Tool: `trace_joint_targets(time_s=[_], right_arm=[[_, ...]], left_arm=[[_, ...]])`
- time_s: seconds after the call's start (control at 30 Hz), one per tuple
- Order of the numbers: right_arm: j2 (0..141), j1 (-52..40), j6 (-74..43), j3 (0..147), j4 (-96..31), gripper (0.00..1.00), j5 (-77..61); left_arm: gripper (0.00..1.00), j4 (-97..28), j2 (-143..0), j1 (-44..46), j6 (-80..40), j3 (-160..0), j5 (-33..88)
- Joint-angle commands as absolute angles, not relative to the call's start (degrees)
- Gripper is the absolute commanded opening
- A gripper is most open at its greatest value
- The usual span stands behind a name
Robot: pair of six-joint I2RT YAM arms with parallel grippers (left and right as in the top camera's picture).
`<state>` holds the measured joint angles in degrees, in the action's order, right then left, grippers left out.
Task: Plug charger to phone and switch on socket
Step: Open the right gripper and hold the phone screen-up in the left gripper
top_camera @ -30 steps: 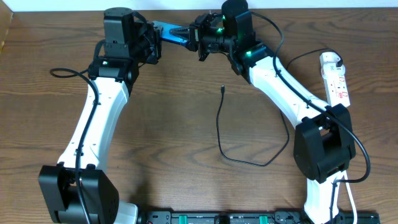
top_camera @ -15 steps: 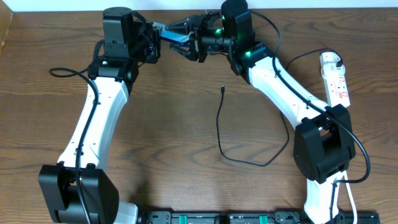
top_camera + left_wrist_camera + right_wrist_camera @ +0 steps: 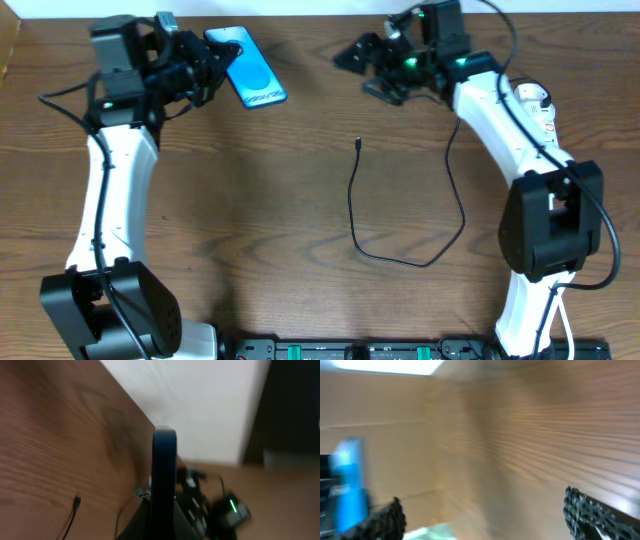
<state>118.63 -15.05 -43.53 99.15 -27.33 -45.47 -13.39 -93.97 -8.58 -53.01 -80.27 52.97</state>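
The phone [image 3: 246, 67], its screen lit blue, sticks out of my left gripper [image 3: 212, 66] at the table's far left, above the wood; the jaws are shut on its end. In the left wrist view the phone [image 3: 164, 475] shows edge-on between the fingers of the left gripper [image 3: 164, 527]. My right gripper [image 3: 362, 70] hangs open at the far right-centre, well clear of the phone. The right wrist view is blurred, with the fingers of the right gripper [image 3: 487, 520] wide apart and the phone [image 3: 347, 485] far left. The charger's cable end lies loose mid-table. The socket [image 3: 541, 108] is partly under my right arm.
The charger's black cable [image 3: 400, 262] loops down the middle of the table and back up toward the right arm. A dark equipment rail [image 3: 360, 350] runs along the near edge. A white wall [image 3: 200, 400] borders the table's far edge.
The right gripper opened and let go of the phone, then drew back to the right. The left arm swung left, carrying the phone with it.
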Motion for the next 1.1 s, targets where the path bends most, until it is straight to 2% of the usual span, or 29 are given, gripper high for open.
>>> trace_joint_targets(time_s=[0.0,0.07,0.33,0.47,0.63,1.07], right_arm=[[118.43,-14.68,-27.33,99.53,-34.28,0.99,-34.96],[118.43,-15.75,-25.04,99.53,-38.59,0.96,-29.06],[118.41,-20.36,-22.98,102.56,-38.17,0.73,-29.06],[118.41,-22.22,-21.98,105.73,-38.17,0.53,-29.32],[118.41,-24.21,-21.08,106.61,-38.72,0.33,-30.52],[118.43,-29.15,-20.49,106.37,-43.99,0.17,-34.50]], left_arm=[[0.07,-12.97,-93.25,-10.52,-40.21,-80.60,74.26],[0.07,-13.13,-93.25,-10.57,-38.72,-80.58,75.48],[0.07,-14.55,-93.89,-8.54,-37.71,-77.49,73.21],[0.07,-22.11,-94.45,-6.96,-37.30,-75.24,66.37],[0.07,-23.59,-94.45,-5.89,-37.10,-72.49,64.97],[0.07,-26.41,-94.45,-0.21,-37.34,-71.83,63.13]])
